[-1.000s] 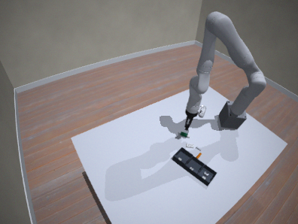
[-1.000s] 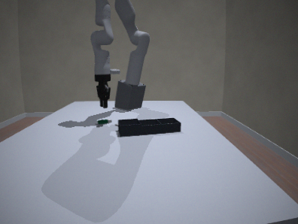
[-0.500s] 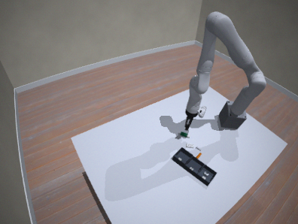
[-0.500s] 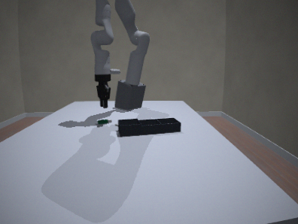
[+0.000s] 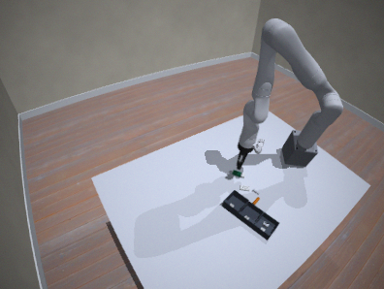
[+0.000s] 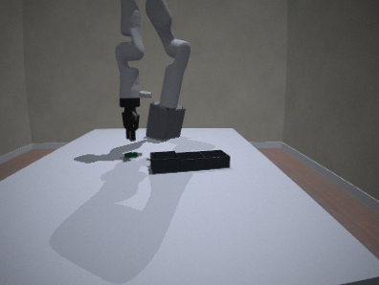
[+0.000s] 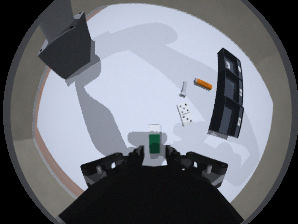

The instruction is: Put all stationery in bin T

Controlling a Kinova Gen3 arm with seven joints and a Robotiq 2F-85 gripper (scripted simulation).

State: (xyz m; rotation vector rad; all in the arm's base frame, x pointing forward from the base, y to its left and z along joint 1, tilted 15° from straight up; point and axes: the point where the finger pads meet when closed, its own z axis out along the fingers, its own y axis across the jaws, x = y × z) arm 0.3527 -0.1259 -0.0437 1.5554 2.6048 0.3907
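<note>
At the wrist view's lower centre, the claw (image 5: 239, 168) (image 6: 131, 139) (image 7: 154, 150) stands partly open, gripping nothing, above 1 green-and-white block (image 5: 237, 173) (image 6: 131, 155) (image 7: 154, 143). Open tabletop (image 7: 120, 95) borders the block's left edge; 1 domino (image 5: 244, 188) (image 7: 184, 114) lies right, short of the 3-compartment bin row (image 5: 230, 210) (image 6: 190, 164) (image 7: 215, 107).
</note>
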